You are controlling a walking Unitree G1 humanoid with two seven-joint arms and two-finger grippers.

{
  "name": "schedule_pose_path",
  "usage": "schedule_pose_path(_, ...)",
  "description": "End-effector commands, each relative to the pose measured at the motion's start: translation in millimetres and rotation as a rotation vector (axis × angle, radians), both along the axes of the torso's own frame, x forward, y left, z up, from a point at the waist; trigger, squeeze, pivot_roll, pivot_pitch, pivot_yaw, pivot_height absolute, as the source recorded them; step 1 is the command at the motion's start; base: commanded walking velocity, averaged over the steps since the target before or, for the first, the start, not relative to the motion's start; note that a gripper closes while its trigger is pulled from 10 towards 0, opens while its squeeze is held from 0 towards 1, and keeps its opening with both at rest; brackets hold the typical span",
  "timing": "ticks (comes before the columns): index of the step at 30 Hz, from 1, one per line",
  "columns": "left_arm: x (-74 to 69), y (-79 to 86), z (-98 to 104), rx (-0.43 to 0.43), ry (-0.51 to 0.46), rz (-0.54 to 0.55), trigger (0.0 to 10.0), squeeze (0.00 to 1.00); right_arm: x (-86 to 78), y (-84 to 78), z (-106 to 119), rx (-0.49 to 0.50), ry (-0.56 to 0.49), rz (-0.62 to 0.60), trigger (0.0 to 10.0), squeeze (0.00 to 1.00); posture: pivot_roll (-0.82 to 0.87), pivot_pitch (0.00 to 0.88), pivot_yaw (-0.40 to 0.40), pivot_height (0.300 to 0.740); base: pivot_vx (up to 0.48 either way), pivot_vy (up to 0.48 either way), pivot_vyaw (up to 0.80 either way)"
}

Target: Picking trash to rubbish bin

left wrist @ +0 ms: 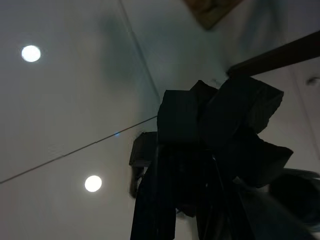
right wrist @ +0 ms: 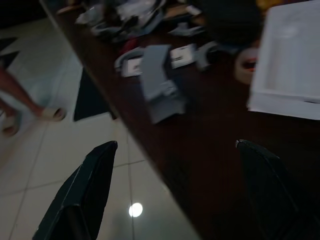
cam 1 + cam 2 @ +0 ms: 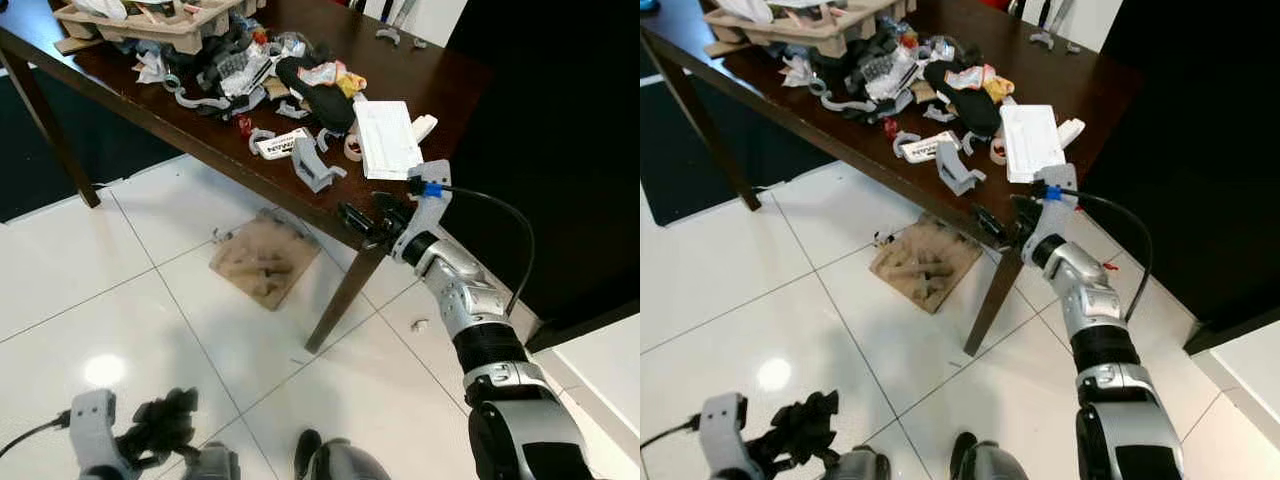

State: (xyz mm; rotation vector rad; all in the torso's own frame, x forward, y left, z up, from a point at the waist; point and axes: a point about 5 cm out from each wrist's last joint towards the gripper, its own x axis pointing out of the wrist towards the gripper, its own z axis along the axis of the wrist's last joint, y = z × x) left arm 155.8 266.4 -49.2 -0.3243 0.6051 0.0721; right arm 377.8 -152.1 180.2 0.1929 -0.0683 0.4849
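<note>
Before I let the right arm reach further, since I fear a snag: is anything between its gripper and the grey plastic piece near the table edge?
Nothing visible. The right gripper is open at the table's near edge, and bare dark wood lies between it and the grey plastic piece.

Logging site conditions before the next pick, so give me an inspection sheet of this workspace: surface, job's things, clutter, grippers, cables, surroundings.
Surface: dark wooden table, crowded along its near edge.
Job's things: crumpled black trash held high over the floor.
Clutter: white paper, grey plastic bracket, black flat item, cardboard tray; brown board on the floor under the table.
Grippers: left gripper shut on the black trash; right gripper open at the table's edge.
Cables: black cable looping from the right wrist.
Surroundings: white tiled floor; a person's feet nearby.
</note>
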Motion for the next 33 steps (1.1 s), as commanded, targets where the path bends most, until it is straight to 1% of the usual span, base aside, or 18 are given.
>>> schedule_pose_path(1,-27.7,-5.4,-20.2,-0.004,0.117,0.035,10.0,0.0,2.5,-18.9,4.4,0.031,-0.016,-0.095,10.0,0.0,0.21,0.197,-0.12,0.74,0.0,0.0,0.0)
schedule_pose_path(2,-27.7,-5.4,-20.2,-0.004,0.117,0.035,10.0,0.0,2.5,-18.9,4.4,0.031,-0.016,-0.095,10.0,0.0,0.21,0.197,-0.12,0.74,0.0,0.0,0.0)
schedule_pose_path(4,-39.7,-4.2,-27.7,0.0,0.167,0.078,10.0,0.0,4.1,-28.2,6.8,0.027,-0.02,-0.156,10.0,0.0,0.21,0.197,-0.12,0.74,0.0,0.0,0.0)
schedule_pose_path(5,-40.8,-4.1,-28.4,0.0,0.17,0.084,10.0,0.0,4.4,-29.0,6.9,0.026,-0.02,-0.163,10.0,0.0,0.21,0.197,-0.12,0.74,0.0,0.0,0.0)
schedule_pose_path(7,-50.1,-3.1,-32.7,0.0,0.203,0.119,10.0,0.0,4.7,-36.3,7.3,0.016,-0.02,-0.2,10.0,0.0,0.2,0.196,-0.119,0.74,0.0,0.0,0.0)
schedule_pose_path(9,-59.9,-2.6,-36.8,0.01,0.243,0.142,10.0,0.0,5.1,-42.2,2.1,-0.042,0.013,-0.235,10.0,0.0,0.2,0.196,-0.119,0.74,0.0,0.0,0.0)
schedule_pose_path(10,-59.9,-2.6,-36.8,0.01,0.243,0.142,10.0,0.0,5.1,-42.2,2.1,-0.042,0.013,-0.235,10.0,0.0,0.2,0.196,-0.119,0.74,0.0,0.0,0.0)
schedule_pose_path(13,-66.4,-3.3,-39.2,0.016,0.264,0.147,10.0,0.0,4.8,-44.5,-3.5,-0.061,0.056,-0.24,10.0,0.0,0.2,0.196,-0.119,0.74,0.0,0.0,0.0)
schedule_pose_path(15,-70.2,-3.9,-40.5,0.017,0.27,0.153,10.0,0.0,4.3,-42.9,-8.4,-0.068,0.094,-0.217,10.0,0.0,0.2,0.198,-0.117,0.74,0.0,0.0,0.0)
schedule_pose_path(16,-70.2,-3.9,-40.5,0.017,0.27,0.153,10.0,0.0,4.3,-42.9,-8.4,-0.068,0.094,-0.217,10.0,0.0,0.2,0.198,-0.117,0.74,0.0,0.0,0.0)
schedule_pose_path(17,-73.4,-4.1,-41.7,0.02,0.283,0.154,10.0,0.0,3.6,-40.9,-11.5,-0.071,0.113,-0.199,10.0,0.0,0.2,0.198,-0.117,0.74,0.0,0.0,0.0)
schedule_pose_path(18,-76.1,-4.5,-42.8,0.025,0.294,0.15,10.0,0.0,3.4,-38.5,-14.0,-0.055,0.133,-0.183,10.0,0.0,0.2,0.198,-0.116,0.74,0.0,0.0,0.0)
schedule_pose_path(23,-81.5,-6.7,-44.6,0.026,0.305,0.141,10.0,0.0,3.8,-33.4,-16.7,-0.023,0.156,-0.162,10.0,0.0,0.2,0.196,-0.113,0.74,0.0,0.0,0.0)
schedule_pose_path(29,-86.4,-5.6,-45.6,0.026,0.318,0.151,10.0,0.0,4.2,-27.8,-21.0,-0.033,0.181,-0.151,10.0,0.0,0.2,0.195,-0.114,0.74,0.0,0.0,0.0)
schedule_pose_path(30,-87.4,-5.2,-45.8,0.024,0.319,0.158,10.0,0.0,4.2,-24.8,-22.2,-0.033,0.188,-0.148,10.0,0.0,0.2,0.196,-0.115,0.74,0.0,0.0,0.0)
schedule_pose_path(33,-87.5,-5.2,-45.8,0.024,0.318,0.158,10.0,0.0,4.1,-22.6,-22.7,-0.039,0.189,-0.145,10.0,0.0,0.2,0.196,-0.115,0.74,0.0,0.0,0.0)
